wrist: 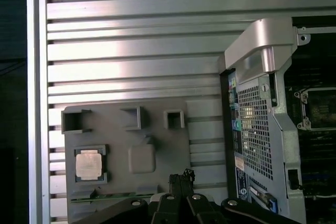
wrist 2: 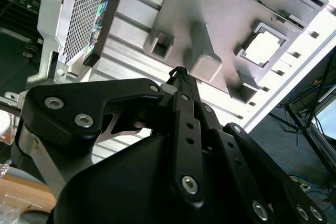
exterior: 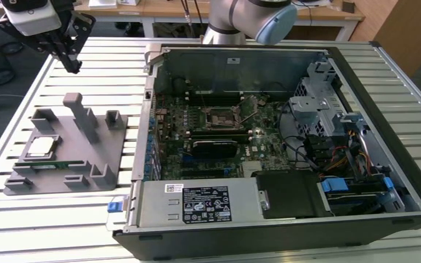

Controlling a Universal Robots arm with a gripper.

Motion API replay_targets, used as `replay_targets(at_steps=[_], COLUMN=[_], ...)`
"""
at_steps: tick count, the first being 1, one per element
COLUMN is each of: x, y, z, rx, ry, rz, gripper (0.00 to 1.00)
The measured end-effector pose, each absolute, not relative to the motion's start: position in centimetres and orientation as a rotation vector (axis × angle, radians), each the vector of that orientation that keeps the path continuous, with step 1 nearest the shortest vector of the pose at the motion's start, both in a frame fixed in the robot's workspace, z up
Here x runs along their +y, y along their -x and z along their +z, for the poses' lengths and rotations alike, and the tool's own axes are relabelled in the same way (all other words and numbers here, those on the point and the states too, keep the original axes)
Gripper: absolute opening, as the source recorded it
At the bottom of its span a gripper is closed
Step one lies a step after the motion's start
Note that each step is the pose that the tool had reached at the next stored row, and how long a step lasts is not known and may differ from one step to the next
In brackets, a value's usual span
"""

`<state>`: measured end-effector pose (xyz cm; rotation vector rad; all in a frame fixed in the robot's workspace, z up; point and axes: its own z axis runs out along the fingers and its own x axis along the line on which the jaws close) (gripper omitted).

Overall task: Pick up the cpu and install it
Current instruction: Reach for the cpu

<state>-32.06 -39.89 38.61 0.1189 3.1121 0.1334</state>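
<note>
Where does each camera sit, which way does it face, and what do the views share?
Exterior view: off the arm, high, looking down on table, computer case and fixture; arm and gripper show.
First wrist view: on the arm, facing straight down at the fixture; gripper tip shows.
Second wrist view: on the arm, slanting past the gripper toward the fixture.
All share the cpu in the fixture.
</note>
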Motion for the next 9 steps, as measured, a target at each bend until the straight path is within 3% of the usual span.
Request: replay_targets(at_steps=[9], x=[-39.9], y=[32.75], z=[38.58], rx=[3.112], ry=[-0.119], rz=[0.133], gripper=[0.11])
